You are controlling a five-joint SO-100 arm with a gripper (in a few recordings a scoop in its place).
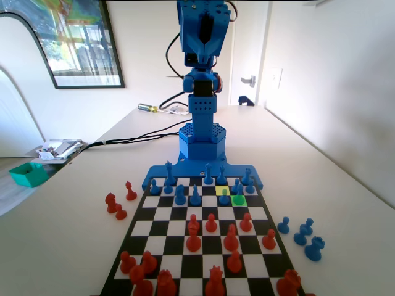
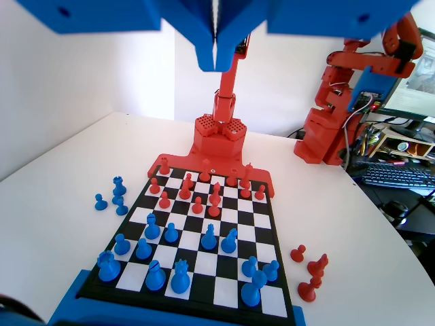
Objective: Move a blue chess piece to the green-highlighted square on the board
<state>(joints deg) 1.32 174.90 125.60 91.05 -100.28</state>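
The board lies in front of the blue arm's base, with blue pieces at its far end and red ones nearer in the fixed view. The green-highlighted square sits near the board's right side, three rows from the far end. A small blue chess piece stands just left of it, in front of a yellow cell. My gripper is raised high above the arm's base, well away from the pieces. In the wrist view the gripper has its jaws pressed together with nothing between them, and the board lies far below.
Several blue pieces stand off the board to the right in the fixed view, and red ones off to the left. A screwdriver and cables lie behind the arm. The table's left edge runs past a green bin.
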